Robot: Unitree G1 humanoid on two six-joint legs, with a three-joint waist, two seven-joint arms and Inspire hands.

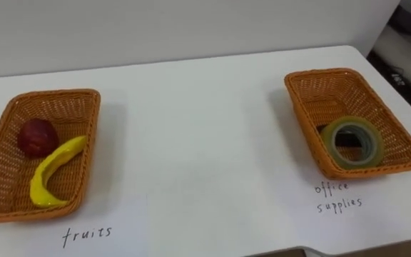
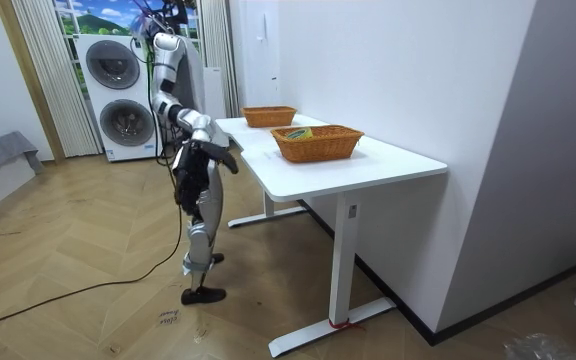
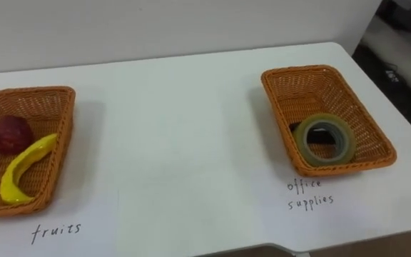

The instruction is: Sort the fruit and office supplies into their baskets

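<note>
Tape [image 1: 353, 124] in basket [image 1: 312, 89], apart from left robot hand [image 2: 230, 162].

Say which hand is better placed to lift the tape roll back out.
Right, probably: the tape roll lies in the office supplies basket on the robot's right side of the table.

The white rectangular tabletop [image 1: 205, 135] carries an orange-brown woven wicker basket [image 1: 48, 107] near its left end and a matching right-end wicker basket [image 1: 327, 89], well apart. Black handwritten words [image 1: 86, 234] mark the surface just before each
</note>
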